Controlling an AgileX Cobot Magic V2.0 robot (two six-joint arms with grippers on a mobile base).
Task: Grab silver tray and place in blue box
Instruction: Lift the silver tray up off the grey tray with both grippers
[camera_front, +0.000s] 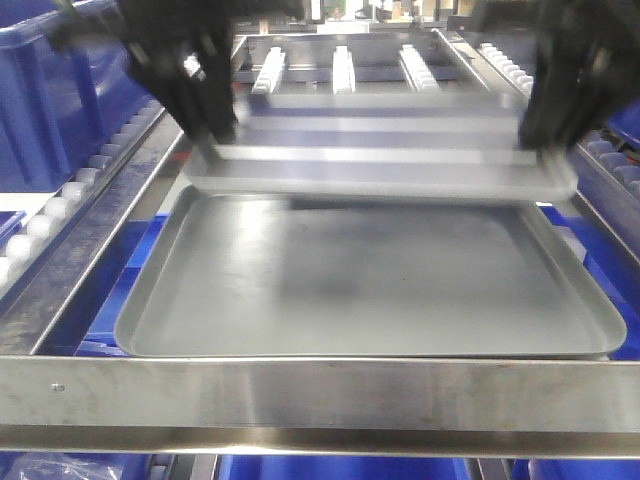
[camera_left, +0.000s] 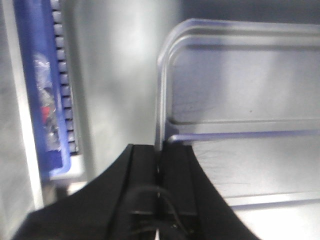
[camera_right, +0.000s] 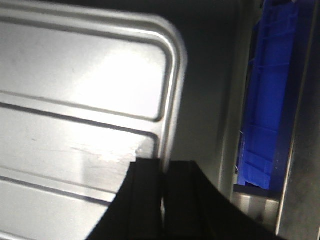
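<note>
At the far upper left of the front view is a ribbed blue crate, most likely the blue box (only part of it shows, so I can't be sure). Next to it the left gripper is pinched tight on the left rim of the silver tray. At the upper right the right gripper pinches the other rim, so the tray hangs over the big grey tray. I think this is the carry step: both arms need to move together, keep the tray flat, and lower it inside the box walls before letting go.
</note>
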